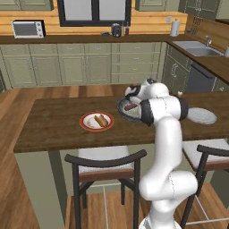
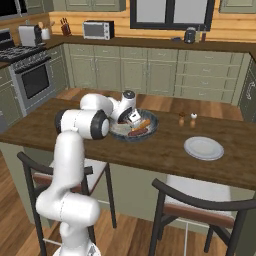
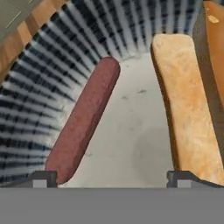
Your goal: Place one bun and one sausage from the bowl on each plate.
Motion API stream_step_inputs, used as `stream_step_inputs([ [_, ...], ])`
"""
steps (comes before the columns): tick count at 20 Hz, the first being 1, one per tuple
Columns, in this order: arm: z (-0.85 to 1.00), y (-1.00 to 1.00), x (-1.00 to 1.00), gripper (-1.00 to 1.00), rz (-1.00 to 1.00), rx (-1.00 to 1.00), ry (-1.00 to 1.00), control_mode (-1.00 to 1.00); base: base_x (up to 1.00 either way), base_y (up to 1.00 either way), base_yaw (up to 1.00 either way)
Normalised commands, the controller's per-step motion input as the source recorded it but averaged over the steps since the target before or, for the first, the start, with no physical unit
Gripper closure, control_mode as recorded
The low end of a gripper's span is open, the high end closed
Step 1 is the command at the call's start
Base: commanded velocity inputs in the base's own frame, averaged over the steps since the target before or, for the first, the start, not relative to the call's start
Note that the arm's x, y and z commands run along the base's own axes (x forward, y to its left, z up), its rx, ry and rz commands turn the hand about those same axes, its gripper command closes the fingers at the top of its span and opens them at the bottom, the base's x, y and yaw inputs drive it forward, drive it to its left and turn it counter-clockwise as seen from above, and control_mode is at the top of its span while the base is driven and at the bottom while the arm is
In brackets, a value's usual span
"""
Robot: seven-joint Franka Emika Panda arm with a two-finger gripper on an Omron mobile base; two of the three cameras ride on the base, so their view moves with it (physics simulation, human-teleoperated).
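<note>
I'm hovering the released end effector (image 3: 111, 177) inside the bowl (image 2: 150, 131) on the tabletop (image 2: 165, 150), fingertips straddling bare floor between sausage (image 3: 83, 120) and bun (image 3: 186, 109), so closing here is risking grabbing nothing or nudging both.

Bowl (image 2: 150, 131) with sausage (image 3: 83, 120), bun (image 3: 188, 109)

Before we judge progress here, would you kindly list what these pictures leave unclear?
- Left base view: the arm hides much of the bowl.
- Hand view: the bun is cut by the bottom band; the sausage end sits behind a fingertip.
- Right base view: the hand covers part of the bowl's contents.
</note>
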Motion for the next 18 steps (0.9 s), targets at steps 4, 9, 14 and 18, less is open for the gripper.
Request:
stream_step_inputs([
  [4, 0.04, 0.04, 0.82, -1.0, -0.1, 0.02, 0.19, -1.0, 0.0, 0.0, 0.0],
  [9, -0.69, -0.07, -0.56, -1.0, 0.0, -0.07, -0.16, -1.0, 0.0, 0.0, 0.0],
  [14, -0.96, -0.41, -1.0, -1.0, 0.05, -0.06, -0.19, -1.0, 0.0, 0.0, 0.0],
  [18, -0.46, 0.06, -0.73, -1.0, 0.07, -0.07, -0.01, -1.0, 0.0, 0.0, 0.0],
])
